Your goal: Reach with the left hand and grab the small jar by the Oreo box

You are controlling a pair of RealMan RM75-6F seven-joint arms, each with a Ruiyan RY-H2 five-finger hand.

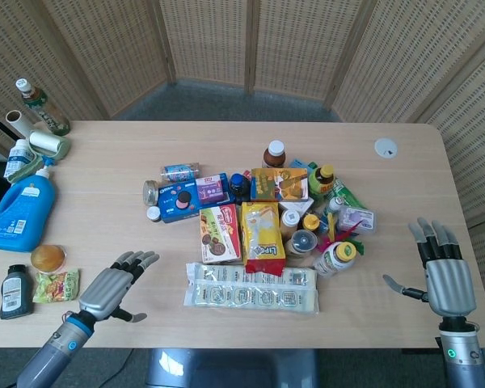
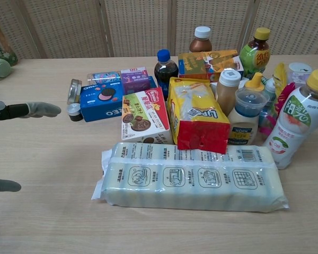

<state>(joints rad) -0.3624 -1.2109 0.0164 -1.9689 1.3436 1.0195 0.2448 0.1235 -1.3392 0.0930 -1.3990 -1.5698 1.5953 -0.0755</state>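
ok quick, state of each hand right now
Left hand: open, fingers spread, holding nothing, short of the small jar.
Right hand: open, fingers apart, holding nothing, at the table's right edge.

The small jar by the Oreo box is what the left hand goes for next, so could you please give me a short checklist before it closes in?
1. Target in sight: small jar stands upright at the left end of the Oreo box. Ok.
2. Left hand empty, fingers apart. Ok.
3. Hand at the jar: it sits short of it, bare table between. Not ok.
4. Approach side free: nothing lies between the hand and the jar. Ok.
5. Room around the jar: a tin can lies just behind it, the box beside it. Tight; cannot tell.
6. Right hand out of the way, open at the right edge. Ok.
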